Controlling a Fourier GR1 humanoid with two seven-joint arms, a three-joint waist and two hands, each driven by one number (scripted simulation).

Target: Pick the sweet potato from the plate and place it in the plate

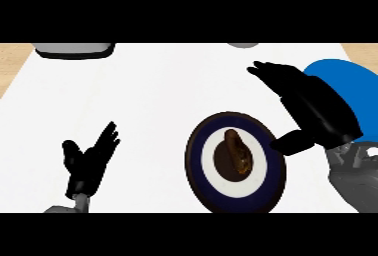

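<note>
A: Starting at the lower left of the frame, what is the left hand (87, 162) doing?

B: Resting there, fingers straight and spread, upright, holding nothing.

A: And the sweet potato (236, 154)?

B: Lower centre, lying on the dark-rimmed plate (196, 161), untouched.

A: The right hand (314, 107)?

B: Upper right of that plate, fingers straight and together, thumb out toward the rim, grasping nothing. It partly covers the blue plate (354, 82) at the right edge.

A: So which step?

B: I judge the approach; the pick is not yet made. Next the hand must drop left over the potato, curl round it, then carry it right to the blue plate.
</note>
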